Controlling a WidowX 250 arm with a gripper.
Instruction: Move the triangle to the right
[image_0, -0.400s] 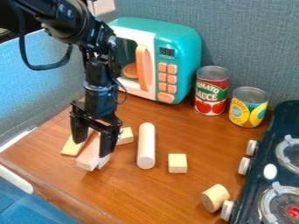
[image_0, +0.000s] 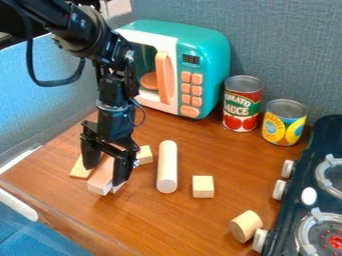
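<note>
A wooden counter (image_0: 194, 220) spread beneath everything. The black arm (image_0: 110, 42) came in from eleven o'clock; its gripper (image_0: 103, 175) hung at about half past seven with the jaws apart, a pinkish block (image_0: 100, 181) between and below them. The toy microwave (image_0: 204, 50) stood at twelve, the stove (image_0: 286, 215) at four, the tomato can (image_0: 242, 104) at two and the yellow can (image_0: 284, 125) at three. A long rod (image_0: 167, 167) lay at six, a short cylinder (image_0: 246, 226) at five. The triangle was hard to pick out — I couldn't tell which block by the gripper it was.
</note>
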